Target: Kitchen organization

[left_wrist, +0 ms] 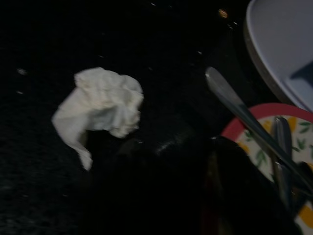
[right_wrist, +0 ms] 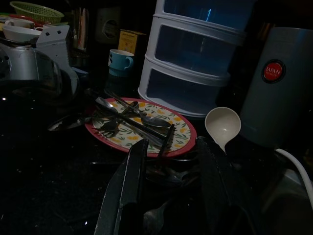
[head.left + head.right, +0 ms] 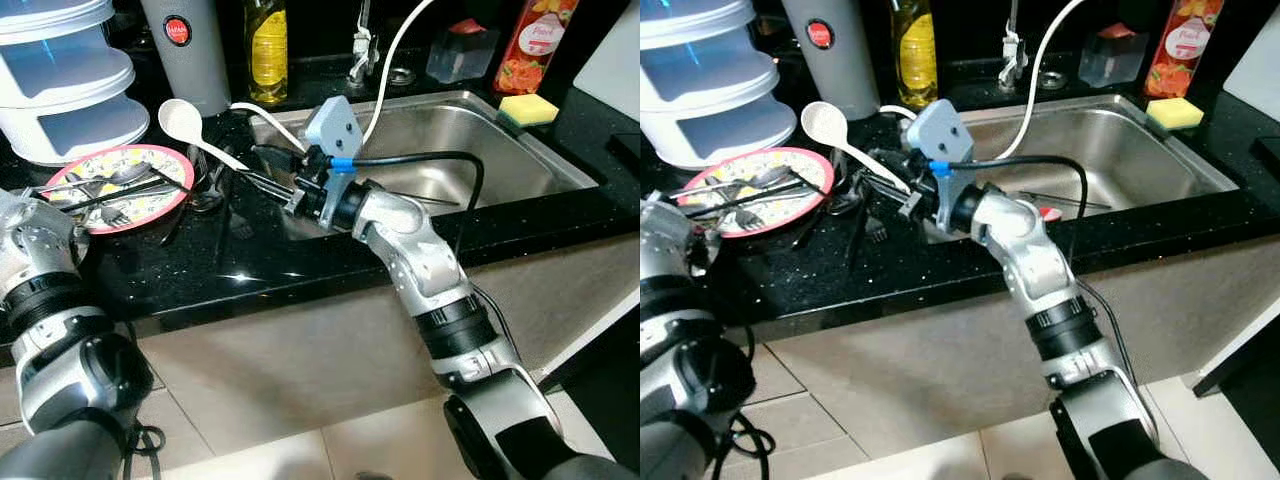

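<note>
A red-rimmed patterned plate lies on the black counter left of the sink, with several forks and spoons piled on it. A white plastic spoon rests with its bowl raised beside the plate. More dark utensils lie on the counter between the plate and the sink. My right gripper hovers open well above the counter, pointing toward the plate; it also appears at the sink's left rim. My left arm rests at the plate's near left. A crumpled white tissue lies on the counter.
The steel sink opens to the right, a yellow sponge on its far corner. White stacked drawers, a grey canister, an oil bottle and a red bottle line the back. A white hose crosses the sink.
</note>
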Controlling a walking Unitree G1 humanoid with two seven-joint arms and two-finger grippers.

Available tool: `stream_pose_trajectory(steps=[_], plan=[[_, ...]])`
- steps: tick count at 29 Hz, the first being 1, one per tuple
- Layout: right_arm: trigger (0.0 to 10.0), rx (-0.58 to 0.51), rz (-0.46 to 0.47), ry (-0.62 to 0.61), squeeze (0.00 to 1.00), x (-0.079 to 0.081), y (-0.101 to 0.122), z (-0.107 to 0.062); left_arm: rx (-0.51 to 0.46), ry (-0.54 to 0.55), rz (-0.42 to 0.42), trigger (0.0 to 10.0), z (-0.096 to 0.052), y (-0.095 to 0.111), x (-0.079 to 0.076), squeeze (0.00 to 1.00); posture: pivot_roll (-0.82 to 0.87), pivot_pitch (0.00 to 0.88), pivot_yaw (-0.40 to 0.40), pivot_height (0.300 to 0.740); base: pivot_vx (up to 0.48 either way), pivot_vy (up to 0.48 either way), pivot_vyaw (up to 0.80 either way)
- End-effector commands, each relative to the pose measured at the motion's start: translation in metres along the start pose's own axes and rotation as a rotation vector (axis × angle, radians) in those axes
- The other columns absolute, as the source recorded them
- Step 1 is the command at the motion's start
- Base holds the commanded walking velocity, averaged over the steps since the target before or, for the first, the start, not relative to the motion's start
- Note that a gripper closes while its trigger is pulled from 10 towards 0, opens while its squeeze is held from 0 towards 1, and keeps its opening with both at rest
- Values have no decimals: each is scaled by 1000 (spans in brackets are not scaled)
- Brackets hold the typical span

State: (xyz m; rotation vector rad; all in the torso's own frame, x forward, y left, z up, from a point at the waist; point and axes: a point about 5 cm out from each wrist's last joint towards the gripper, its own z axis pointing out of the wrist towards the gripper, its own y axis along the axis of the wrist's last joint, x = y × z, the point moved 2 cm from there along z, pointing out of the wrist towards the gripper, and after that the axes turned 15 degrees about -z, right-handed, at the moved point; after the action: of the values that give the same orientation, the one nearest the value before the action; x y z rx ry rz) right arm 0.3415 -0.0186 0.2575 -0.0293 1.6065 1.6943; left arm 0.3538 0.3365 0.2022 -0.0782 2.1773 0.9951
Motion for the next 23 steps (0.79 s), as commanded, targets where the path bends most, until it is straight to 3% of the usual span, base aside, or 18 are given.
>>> stream_pose_trajectory(steps=[1,9,16,18,20,21,22,23], plan=[[10000,-3,14,-14,0,0,1,-3,11,10,6,0,2,-1,1,0,-43,0,28,740,0,0,0],[10000,-4,22,-29,0,-3,2,-2,-60,-17,62,0,-12,-4,-9,0,-38,0,26,740,0,0,0],[10000,-6,28,-32,0,-3,2,-1,-187,-94,97,0,-27,10,-23,0,-34,0,25,740,0,0,0],[10000,-8,31,-40,0,-4,3,-1,-258,-245,102,0,-42,21,-43,0,-33,0,26,740,0,0,0],[10000,-8,32,-44,0,-4,3,-1,-297,-288,116,0,-49,25,-48,0,-34,0,26,740,0,0,0],[10000,-9,32,-46,0,-5,3,-1,-327,-329,124,3216,-54,29,-54,0,-34,0,26,740,0,0,0],[10000,-9,32,-51,0,-6,3,-1,-370,-405,146,10000,-65,33,-63,0,-34,0,26,740,0,0,0],[10000,-9,32,-51,0,-6,3,-1,-370,-405,146,10000,-65,33,-63,0,-34,0,26,740,0,0,0]])
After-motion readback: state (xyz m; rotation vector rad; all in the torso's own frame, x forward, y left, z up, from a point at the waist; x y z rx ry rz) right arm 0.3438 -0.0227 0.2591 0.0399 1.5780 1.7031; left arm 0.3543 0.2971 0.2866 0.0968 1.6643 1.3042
